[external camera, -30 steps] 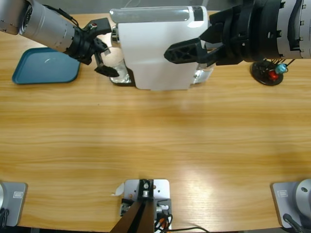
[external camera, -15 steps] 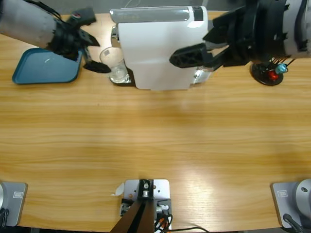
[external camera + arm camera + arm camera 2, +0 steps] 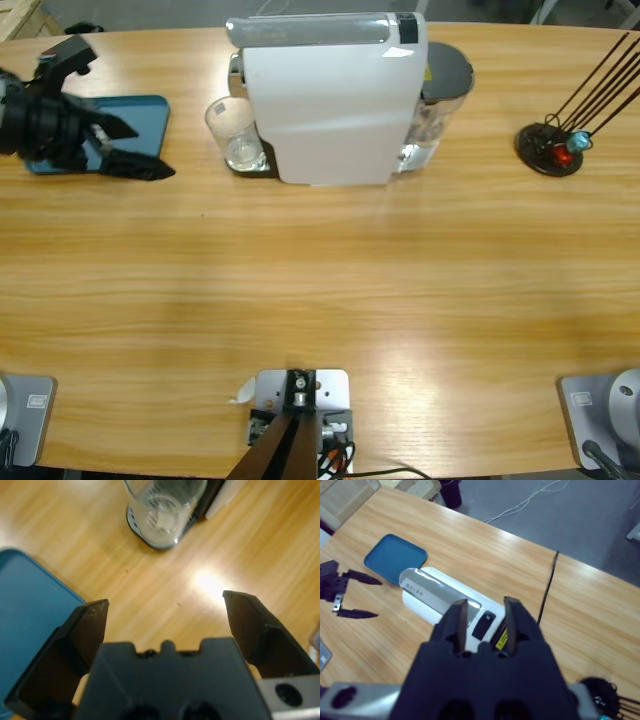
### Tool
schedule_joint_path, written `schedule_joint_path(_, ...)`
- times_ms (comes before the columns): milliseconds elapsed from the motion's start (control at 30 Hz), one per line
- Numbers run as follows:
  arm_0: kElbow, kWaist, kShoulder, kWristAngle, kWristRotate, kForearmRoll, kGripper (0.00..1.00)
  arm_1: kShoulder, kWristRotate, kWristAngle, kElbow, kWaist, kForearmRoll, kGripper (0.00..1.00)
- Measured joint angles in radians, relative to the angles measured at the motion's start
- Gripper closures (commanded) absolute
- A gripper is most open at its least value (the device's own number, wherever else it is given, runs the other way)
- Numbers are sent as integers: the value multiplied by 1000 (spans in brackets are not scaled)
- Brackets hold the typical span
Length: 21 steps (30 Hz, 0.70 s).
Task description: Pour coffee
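The clear glass tumbler [image 3: 232, 133] stands on the drip tray under the spout of the white coffee machine [image 3: 325, 100]. In the left wrist view the tumbler [image 3: 163, 509] looks clear, and I see no amber coffee in it. My left gripper [image 3: 152, 150] hangs open and empty well left of the glass, beside the blue tray [image 3: 148, 112]; its jaws [image 3: 165, 602] point toward the glass. My right gripper [image 3: 486, 605] is out of the high view. It is high above the machine [image 3: 447, 602], jaws close together with nothing between them.
A black capsule stand [image 3: 552, 148] with thin rods and coloured capsules sits at the far right. The machine's water tank [image 3: 440, 95] sticks out behind it on the right. Bare wooden table [image 3: 330, 290] stretches in front of the machine.
My left gripper drew back leftward from the glass to the tray's edge, still open. The right arm lifted away from the machine and left the high view.
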Motion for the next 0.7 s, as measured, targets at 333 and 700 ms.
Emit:
schedule_joint_path(333,109,-35,-190,54,-86,0,0,199,-16,7,-214,0,271,1000)
schedule_joint_path(700,109,-69,-175,59,-86,-1,0,278,-18,35,-214,2,296,1000)
